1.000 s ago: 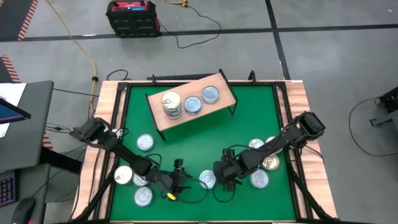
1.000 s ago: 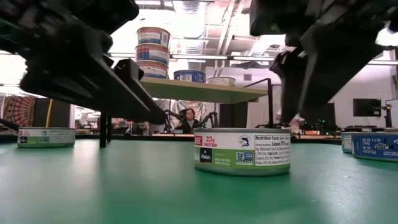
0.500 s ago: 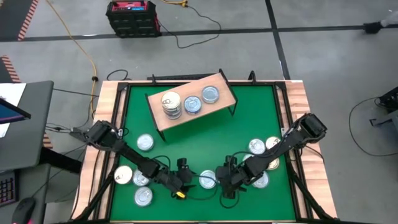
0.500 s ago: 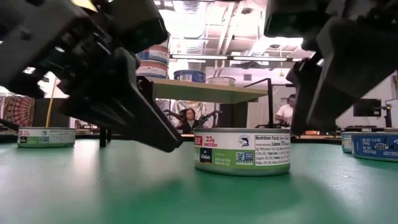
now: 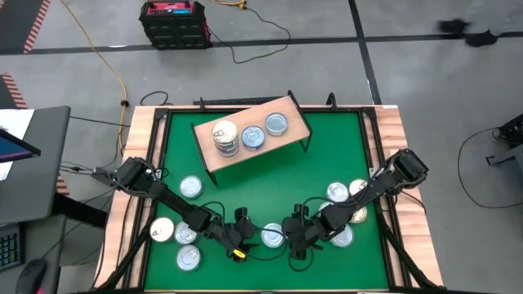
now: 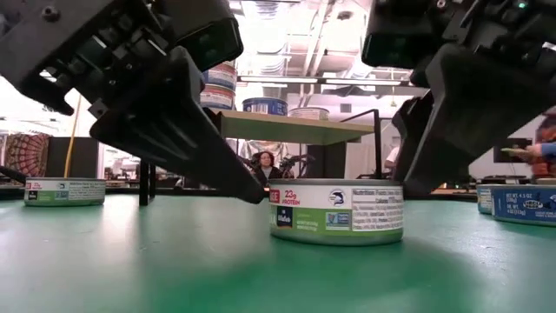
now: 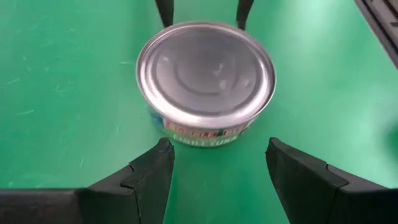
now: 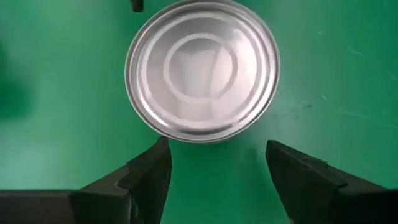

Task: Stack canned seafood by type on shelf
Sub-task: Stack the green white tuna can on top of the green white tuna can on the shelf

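Tin [image 5: 272, 237], near centre of green table [image 5: 261, 184]: flanked by left gripper [image 5: 243, 233] and right gripper [image 5: 294, 235], both spread wide, neither grasping, seemingly for squaring it before pickup.

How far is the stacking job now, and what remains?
Done: the shelf carries a stack of cans and two other tins beside it. In hand: nothing is gripped; the left end effector and right end effector stand open on either side of one silver-lidded can on the table. Left: that can and the loose tins at both table sides.
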Motion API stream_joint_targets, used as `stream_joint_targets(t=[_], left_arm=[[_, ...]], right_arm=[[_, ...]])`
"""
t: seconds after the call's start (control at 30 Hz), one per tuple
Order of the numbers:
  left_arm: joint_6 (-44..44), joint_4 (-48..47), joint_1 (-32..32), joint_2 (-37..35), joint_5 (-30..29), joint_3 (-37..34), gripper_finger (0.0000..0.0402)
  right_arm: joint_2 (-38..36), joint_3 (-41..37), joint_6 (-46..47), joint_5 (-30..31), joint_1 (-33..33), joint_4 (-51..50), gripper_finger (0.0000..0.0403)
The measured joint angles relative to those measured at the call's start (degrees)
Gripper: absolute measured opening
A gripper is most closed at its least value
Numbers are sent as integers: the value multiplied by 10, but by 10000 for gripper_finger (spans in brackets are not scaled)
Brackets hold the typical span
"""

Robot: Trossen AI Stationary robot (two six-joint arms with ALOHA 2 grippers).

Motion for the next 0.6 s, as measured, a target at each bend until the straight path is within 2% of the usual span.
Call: stream_joint_targets(t=[0.43,0.6], left_arm=[[0,3,0,0,-8,0,245],[6,47,-2,38,-10,0,245]], right_arm=[[47,0,-14,26,12,52,285],[46,0,-26,34,15,76,285]])
